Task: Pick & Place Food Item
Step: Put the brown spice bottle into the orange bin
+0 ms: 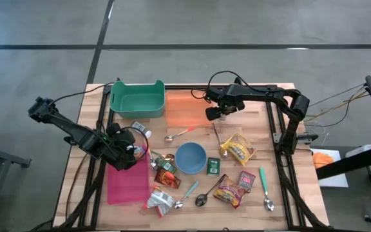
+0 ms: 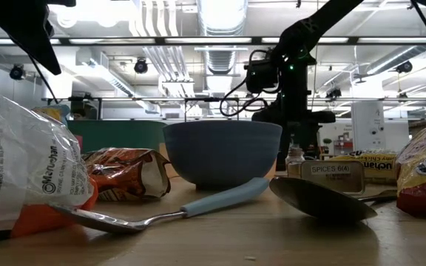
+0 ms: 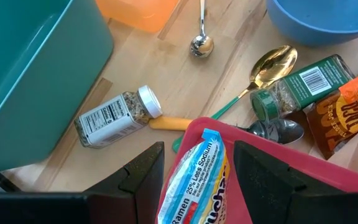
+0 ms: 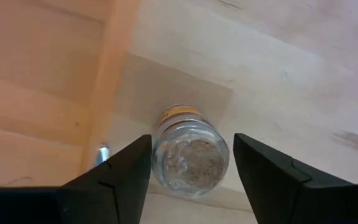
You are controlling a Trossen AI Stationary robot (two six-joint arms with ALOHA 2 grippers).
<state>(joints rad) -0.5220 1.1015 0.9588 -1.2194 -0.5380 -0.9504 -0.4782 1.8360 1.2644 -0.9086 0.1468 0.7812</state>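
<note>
Foreground: at table height you look past a crinkled white packet (image 2: 21, 159) and a teal-handled spoon (image 2: 161, 214) lying before the blue bowl (image 2: 222, 151)
Spice tin: its label faces you just beside the bowl (image 2: 335, 177)
Left gripper: you see it (image 3: 194, 180) over the pink tray (image 1: 127, 183), fingers closed on a ramen packet (image 3: 194, 180) that hangs between them above the tray's rim
Near the left gripper: a spice bottle with a white cap (image 3: 118, 116) lies on its side on the wood beside the green bin (image 1: 137, 98)
Right gripper: farther back, yours points straight down (image 4: 191, 171) next to the orange tray (image 1: 187, 109)
Right fingers: spread apart, one on each side of a small glass jar (image 4: 189, 152) standing upright on the table; you cannot tell whether they touch it
</note>
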